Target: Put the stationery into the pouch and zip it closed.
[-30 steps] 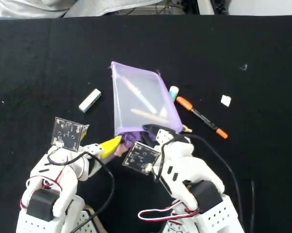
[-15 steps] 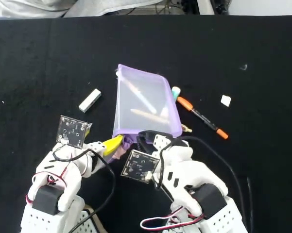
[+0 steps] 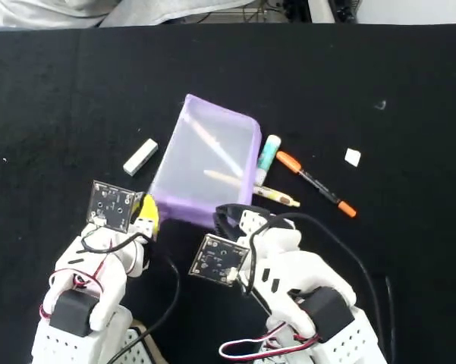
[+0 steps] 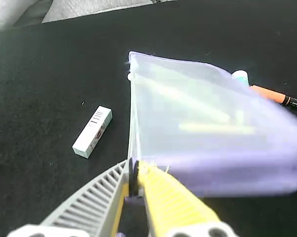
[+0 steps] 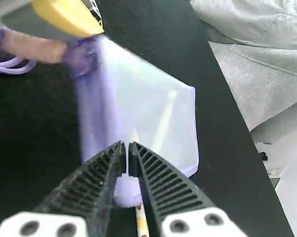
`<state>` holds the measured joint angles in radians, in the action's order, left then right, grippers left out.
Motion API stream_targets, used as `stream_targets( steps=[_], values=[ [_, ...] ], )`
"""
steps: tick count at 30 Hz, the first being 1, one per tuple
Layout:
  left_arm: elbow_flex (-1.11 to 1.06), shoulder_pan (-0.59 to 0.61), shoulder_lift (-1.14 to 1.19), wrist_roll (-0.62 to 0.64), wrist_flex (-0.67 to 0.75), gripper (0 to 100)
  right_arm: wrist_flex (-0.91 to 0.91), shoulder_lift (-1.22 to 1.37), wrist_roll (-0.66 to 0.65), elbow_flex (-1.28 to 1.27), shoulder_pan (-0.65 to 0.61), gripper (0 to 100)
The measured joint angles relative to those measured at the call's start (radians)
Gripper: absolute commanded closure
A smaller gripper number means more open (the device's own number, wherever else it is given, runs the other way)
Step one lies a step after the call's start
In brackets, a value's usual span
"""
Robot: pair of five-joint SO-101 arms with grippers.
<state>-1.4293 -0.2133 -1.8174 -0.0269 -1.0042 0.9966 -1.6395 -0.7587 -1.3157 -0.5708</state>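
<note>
The purple see-through pouch [image 3: 205,163] lies on the black counter [image 3: 364,68], just in front of the two arms, with one edge raised toward them. The left gripper [image 4: 134,170] is at the near left corner of the pouch, and its jaws are pressed together on this corner. The right gripper [image 5: 127,146] is at the same near edge, more to the right; its jaws are almost together and hold nothing of the pouch. Under the pouch two long thin items [image 3: 226,179] show through the material, but I cannot tell exactly what they are. A white eraser [image 3: 140,156] lies apart, on the left of the pouch. A glue stick [image 3: 267,155] with a teal cap lies just beside the right edge of the pouch, a pale pencil [image 3: 277,196] lies near its near right corner, and an orange marker [image 3: 316,183] lies a little farther right. A small white piece [image 3: 353,157] lies well apart on the right.
</note>
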Motion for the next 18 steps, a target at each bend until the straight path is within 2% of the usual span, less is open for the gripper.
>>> stream_targets(
  steps=[3,8,12,15,18],
  values=[
    [0.0,0.0,0.0,0.0,0.0,97,0.0,0.0,0.011,0.0,0.0,97.4],
    [0.0,-0.04,0.0,0.0,0.0,97,0.0,0.0,0.15,0.06,0.0,84.1],
    [0.0,-0.055,0.0,0.0,0.0,95,0.028,-0.002,0.196,0.077,0.0,82.8],
    [0.0,-0.028,0.0,-0.032,-0.006,84,0.072,-0.002,0.196,0.077,0.0,82.5],
    [-0.005,0.023,-0.003,-0.08,-0.074,71,0.12,-0.002,0.196,0.077,0.0,82.5]
  ],
)
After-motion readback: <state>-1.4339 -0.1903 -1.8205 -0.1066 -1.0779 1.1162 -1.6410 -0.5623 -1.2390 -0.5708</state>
